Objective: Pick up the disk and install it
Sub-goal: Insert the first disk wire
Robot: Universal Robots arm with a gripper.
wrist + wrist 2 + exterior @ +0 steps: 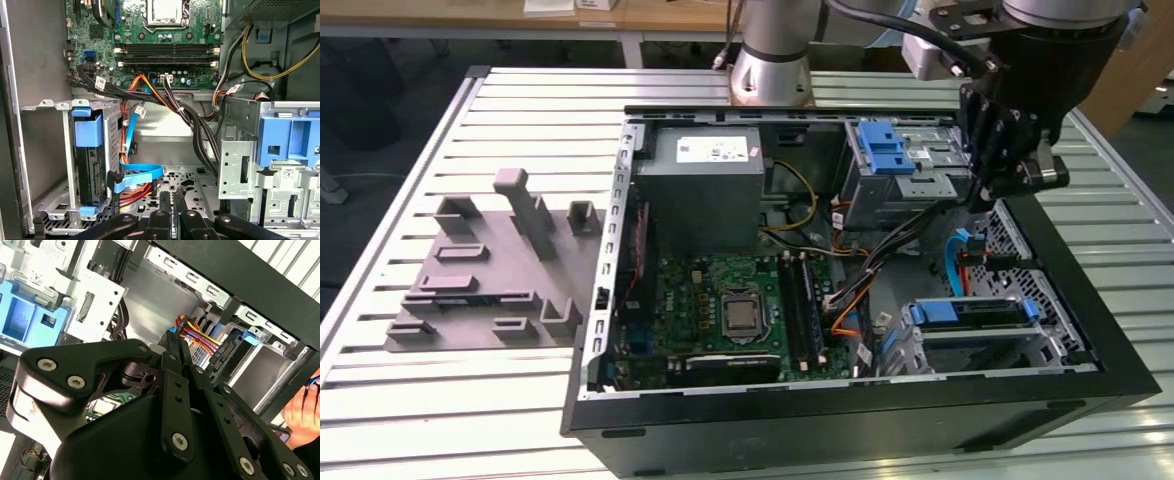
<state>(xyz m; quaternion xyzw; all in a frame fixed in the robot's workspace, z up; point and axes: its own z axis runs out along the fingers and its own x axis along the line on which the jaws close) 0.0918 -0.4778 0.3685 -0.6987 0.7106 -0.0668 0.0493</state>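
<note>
Grey slatted metal below everything: the tabletop (pixel 400 400), bearing an open black computer case (pixel 854 425) and, at the exterior view's left, a grey moulded fixture (pixel 494 270). Inside the case, a green motherboard (pixel 720 310) at the middle, a grey power-supply box (pixel 707 190) above it in the frame, and a metal drive cage (pixel 907 170) with a blue latch at the upper right.

At the lower right of the exterior view, the disk (pixel 967 312), seated in a metal bay (pixel 1047 350) against the case's right wall, blue rail showing along its end. In the first wrist view, the same disk (pixel 92 170) seen edge-on inside that bay, blue plastic at both ends, a blue flat cable (pixel 140 175) curling just beside it.

High at the exterior view's right, the tool (pixel 987 195) on the arm, hanging over the case just beside the drive cage, well apart from the disk. In the first wrist view, the tool (pixel 171 194) slightly open, fingers (pixel 161 220) close together on nothing; likewise the tool (pixel 174 342) in the second wrist view, with a bundle of red, yellow and orange wires (pixel 197 335) near its tips. Beyond the case's edge there, a person's hand (pixel 305 415).
</note>
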